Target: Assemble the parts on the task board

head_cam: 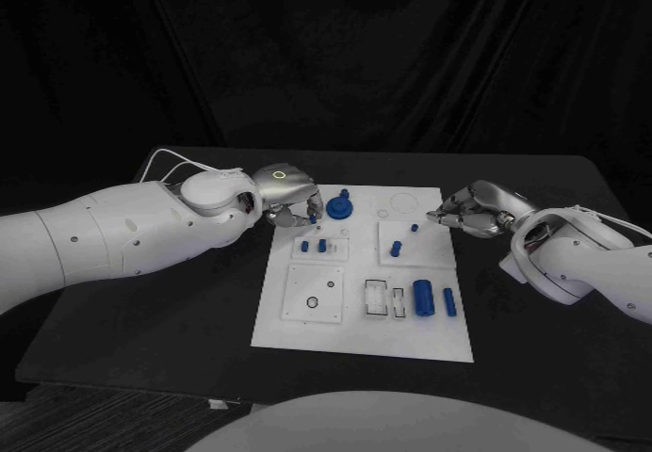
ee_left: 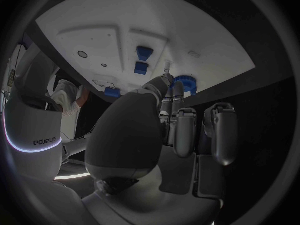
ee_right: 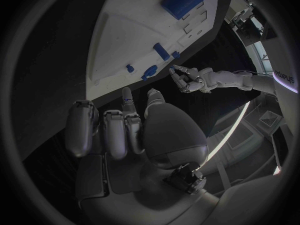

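While both hands sit at the far end of the board (head_cam: 365, 330), in the upper middle of the head view, only the left appears to hold a part. The left hand (head_cam: 288, 198) is at the board's upper left corner, its fingers (ee_left: 167, 92) reaching toward the round blue gear (head_cam: 338, 206) just beside them; the left wrist view shows the fingertips close to the gear's rim and part-closed, so I judge the hand to be holding a small part. Whether a fingertip already touches the gear I cannot tell. The right hand (head_cam: 471, 211) hangs at the board's upper right edge with fingers curled loosely and nothing in them, most likely waiting out of the way.

The other parts lie spread over the board: two small pegs (head_cam: 314, 247) on a raised plate below the gear, another peg (head_cam: 396, 249) at the centre, and a thick cylinder (head_cam: 424, 297) with a slim pin (head_cam: 448, 301) at the lower right, beside open slots (head_cam: 386, 299). Assembly looks barely begun.
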